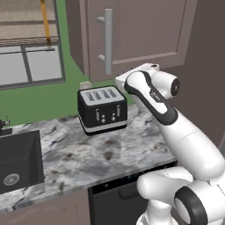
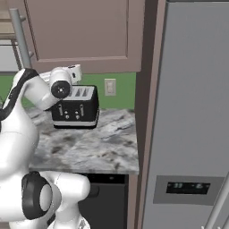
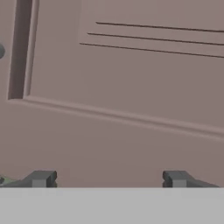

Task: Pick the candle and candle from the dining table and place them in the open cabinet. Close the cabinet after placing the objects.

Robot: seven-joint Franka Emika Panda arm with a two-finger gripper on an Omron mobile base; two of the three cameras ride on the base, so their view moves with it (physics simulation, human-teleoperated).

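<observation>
Jaws stand wide apart with nothing between them; your gripper [image 3: 109,178] faces the mauve cabinet door [image 3: 131,87] closely, likely set to push it. That cabinet [image 1: 140,35] hangs above the worktop's [image 1: 88,154] back edge, over the black toaster [image 1: 102,110].

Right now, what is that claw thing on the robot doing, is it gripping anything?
Gripper: open, jaws spread wide with nothing between them, facing the mauve-brown cabinet door close up.
</observation>
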